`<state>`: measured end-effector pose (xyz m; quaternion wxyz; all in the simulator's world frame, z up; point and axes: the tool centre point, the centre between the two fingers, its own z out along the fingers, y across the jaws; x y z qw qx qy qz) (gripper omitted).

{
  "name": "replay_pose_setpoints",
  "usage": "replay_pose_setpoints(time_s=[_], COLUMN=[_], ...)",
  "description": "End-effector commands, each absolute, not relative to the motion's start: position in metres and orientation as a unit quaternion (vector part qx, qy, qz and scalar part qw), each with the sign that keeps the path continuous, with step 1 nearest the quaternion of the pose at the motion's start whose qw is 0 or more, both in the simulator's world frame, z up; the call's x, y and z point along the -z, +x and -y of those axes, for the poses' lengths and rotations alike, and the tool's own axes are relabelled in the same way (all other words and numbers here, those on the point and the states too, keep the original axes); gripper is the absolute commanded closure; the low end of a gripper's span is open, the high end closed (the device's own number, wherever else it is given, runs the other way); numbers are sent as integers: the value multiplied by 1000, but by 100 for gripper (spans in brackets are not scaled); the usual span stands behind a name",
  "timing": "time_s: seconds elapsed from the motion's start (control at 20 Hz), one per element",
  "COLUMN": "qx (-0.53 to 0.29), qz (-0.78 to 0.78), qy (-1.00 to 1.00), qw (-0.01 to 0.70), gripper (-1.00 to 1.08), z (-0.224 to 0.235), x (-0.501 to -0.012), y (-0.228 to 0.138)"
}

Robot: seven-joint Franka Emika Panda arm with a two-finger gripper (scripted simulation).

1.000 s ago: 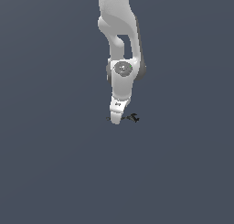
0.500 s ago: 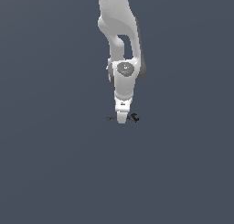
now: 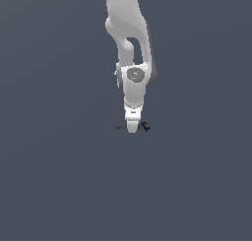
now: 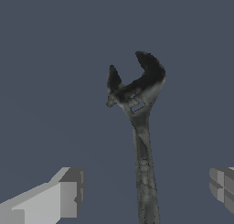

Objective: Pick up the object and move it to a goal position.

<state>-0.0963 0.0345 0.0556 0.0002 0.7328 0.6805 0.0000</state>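
Note:
The object [image 4: 139,109] is a small wrench with a slim grey-brown shaft and a black jagged head. It lies flat on the dark grey floor. In the exterior view the object [image 3: 144,127] shows its black head on one side of the white hand and a bit of shaft on the other. My gripper [image 3: 131,129] hangs straight down over the middle of the shaft. In the wrist view my gripper [image 4: 146,191] is open, with one finger [image 4: 64,198] on each side of the shaft and wide gaps between. Nothing is held.
Only the plain dark grey floor [image 3: 59,186] surrounds the wrench. The white arm [image 3: 129,43] rises straight up behind the hand.
The hand has shifted towards the exterior view's right until it stands over the wrench's shaft, then dropped slightly. The wrench has not moved.

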Motion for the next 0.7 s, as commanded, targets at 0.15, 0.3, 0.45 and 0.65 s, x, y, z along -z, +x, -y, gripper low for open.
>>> replay_pose_setpoints(time_s=[0.15, 0.3, 0.45, 0.65], qx=[0, 0, 0, 0], qz=[-681, -682, -682, -683], qy=[732, 731, 731, 731], qw=[0, 0, 0, 0], gripper=[-92, -92, -92, -92], z=[-35, -35, -35, -35], x=[-39, -25, -14, -8], y=[-97, -98, -98, -98])
